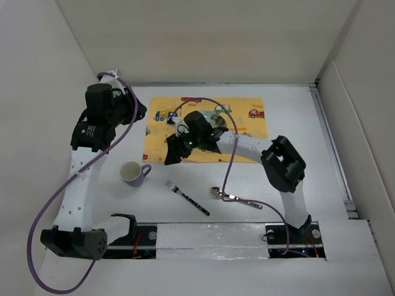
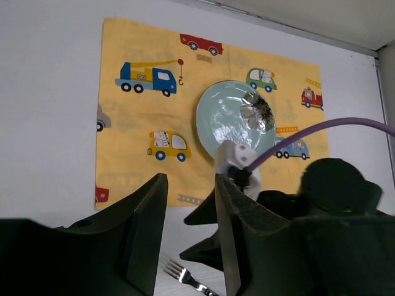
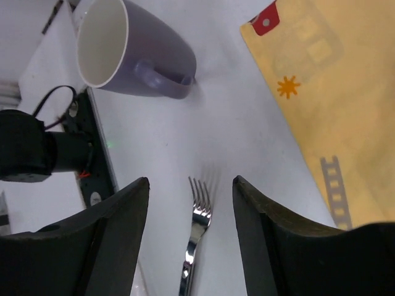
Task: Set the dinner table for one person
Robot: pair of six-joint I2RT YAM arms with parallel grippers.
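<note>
Mid-frame over the fork, right fingers gape empty; a skewed close may skid it; left fingers seemingly empty too.

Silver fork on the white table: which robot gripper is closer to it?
Right. The right gripper hangs close by the tined end of the silver metal fork; the left gripper is farther off, beside the yellow cartoon placemat.

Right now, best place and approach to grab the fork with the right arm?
Grip the fork mid-handle, coming straight down with the right gripper. It lies flat on the dinner table, so the slim handle only offers its two long edges; the open jaws straddle the fork's line, tines toward the mug.
</note>
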